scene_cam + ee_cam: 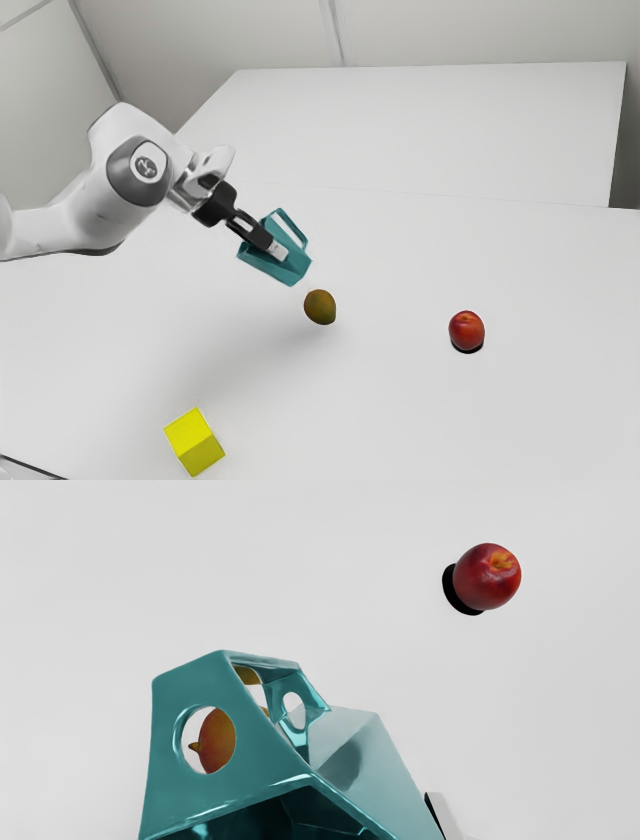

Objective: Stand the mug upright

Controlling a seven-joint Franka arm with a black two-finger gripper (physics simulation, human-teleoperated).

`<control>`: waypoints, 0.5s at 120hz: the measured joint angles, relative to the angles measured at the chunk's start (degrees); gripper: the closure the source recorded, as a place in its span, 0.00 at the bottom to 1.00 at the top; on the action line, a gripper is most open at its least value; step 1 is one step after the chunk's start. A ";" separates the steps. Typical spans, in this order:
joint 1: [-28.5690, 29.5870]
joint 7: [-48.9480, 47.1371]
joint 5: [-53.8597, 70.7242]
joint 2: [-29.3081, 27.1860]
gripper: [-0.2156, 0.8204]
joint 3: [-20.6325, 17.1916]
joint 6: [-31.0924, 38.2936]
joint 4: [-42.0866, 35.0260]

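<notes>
My pincer [277,250] is closed around the teal, angular, glossy mug [291,268], gripping its side, and I have it clear of the white tabletop [390,420]. The mug is tilted, not upright, its blocky handle angled up and away. Closest to it is a green-brown oval fruit with a stem [320,307]; my wrist view catches it through the handle's openings. A red, round, smooth fruit [467,330] sits well apart, toward the exterior view's right, with bare surface between the two. A bright yellow cube [195,442] lies on the near side, toward the exterior view's left. Farther off, a faint line crosses the white; I can't tell whether it is an edge or a seam.

The surface is plain and matte, with a soft shadow on it. Pale grey walls [450,30] stand at the far side. My arm bears a round emblem [146,167], too small to make out.
</notes>
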 joint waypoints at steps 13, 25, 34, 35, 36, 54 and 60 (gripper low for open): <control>0.21 -3.50 12.17 0.72 0.97 -0.05 0.07 2.76; 0.29 -6.71 20.85 2.07 0.97 -0.06 -0.58 4.65; 0.29 -8.94 25.53 3.44 0.97 -0.06 -1.15 5.57; 0.29 -9.18 25.96 3.58 0.97 -0.06 -1.22 5.65; 0.29 -9.42 26.38 3.73 0.97 -0.06 -1.29 5.72; 0.32 -13.25 31.64 6.21 0.97 -0.15 -1.94 6.10; 0.26 -14.36 32.73 7.10 0.97 -0.15 -1.92 6.09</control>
